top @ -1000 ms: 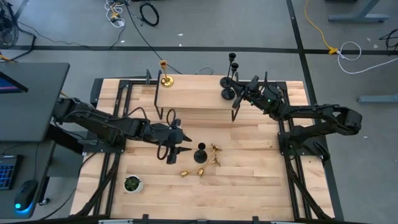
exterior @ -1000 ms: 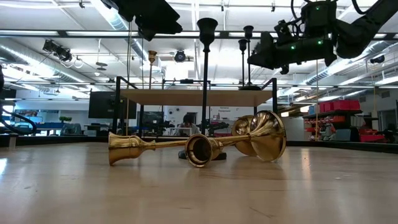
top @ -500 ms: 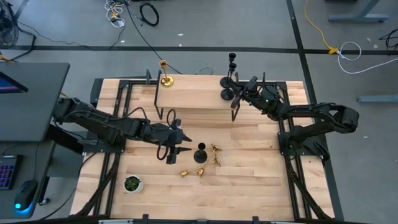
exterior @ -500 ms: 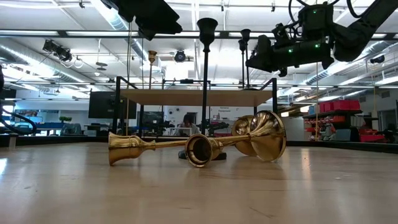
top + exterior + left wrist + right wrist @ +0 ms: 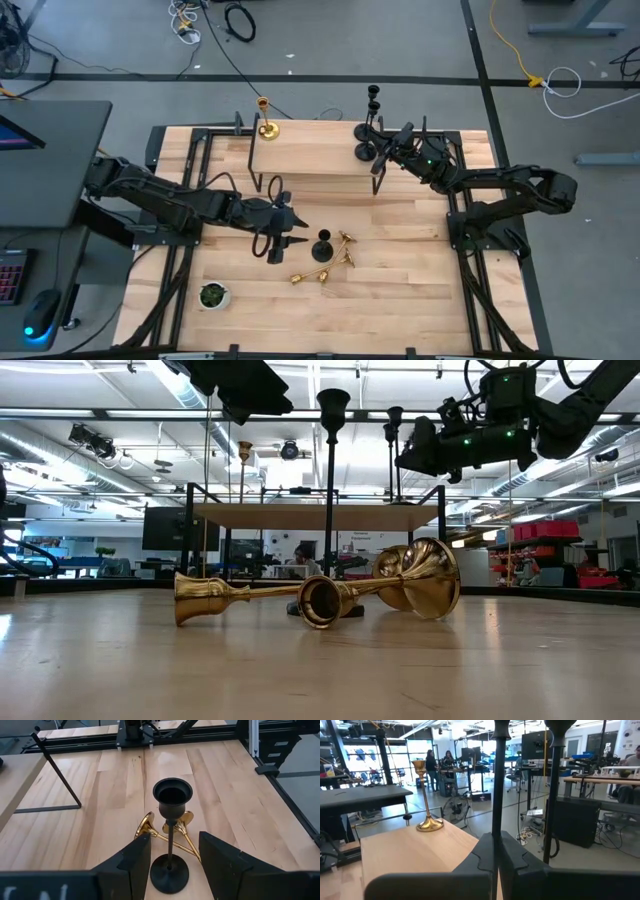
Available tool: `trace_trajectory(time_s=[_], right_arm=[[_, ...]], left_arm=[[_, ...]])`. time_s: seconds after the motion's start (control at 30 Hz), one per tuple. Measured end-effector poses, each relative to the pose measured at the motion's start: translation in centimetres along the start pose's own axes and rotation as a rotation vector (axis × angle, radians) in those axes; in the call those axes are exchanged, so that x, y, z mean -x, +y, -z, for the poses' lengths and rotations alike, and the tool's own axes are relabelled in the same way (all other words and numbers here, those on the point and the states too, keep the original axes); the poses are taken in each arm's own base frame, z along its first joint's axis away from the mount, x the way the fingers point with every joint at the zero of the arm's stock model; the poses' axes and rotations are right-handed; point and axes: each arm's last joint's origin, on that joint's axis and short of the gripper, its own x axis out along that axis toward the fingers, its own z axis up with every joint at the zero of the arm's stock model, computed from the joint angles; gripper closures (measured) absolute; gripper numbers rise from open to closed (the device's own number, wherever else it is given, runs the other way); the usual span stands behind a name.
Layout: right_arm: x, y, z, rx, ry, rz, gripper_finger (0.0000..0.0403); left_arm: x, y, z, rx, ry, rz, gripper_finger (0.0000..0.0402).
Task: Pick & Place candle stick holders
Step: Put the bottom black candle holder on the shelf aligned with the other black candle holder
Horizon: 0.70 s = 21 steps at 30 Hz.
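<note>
Black holder [image 5: 496,780] clamped by right gripper's [image 5: 496,851] fingers.

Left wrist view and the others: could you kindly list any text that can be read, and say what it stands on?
White marks on the left end effector: cut off at the picture's edge, unreadable.
Elsewhere, in all four views: no legible word, number or sign, except "Equipment" on the back wall in the low view.
</note>
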Motion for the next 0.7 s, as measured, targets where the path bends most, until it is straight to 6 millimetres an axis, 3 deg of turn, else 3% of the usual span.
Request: trace_trajectory(time_s=[0.33,0.7], right_arm=[[0.0,-0.1,-0.2,-0.006,-0.025,0.005,0.0403],[-0.8,-0.1,0.9,-0.005,-0.033,0.009,0.0403]], left_arm=[[0.0,0.0,0.0,-0.003,0.0,0.0,0.0232],[0.0,0.0,0.0,-0.01,0.001,0.0,0.0232]])
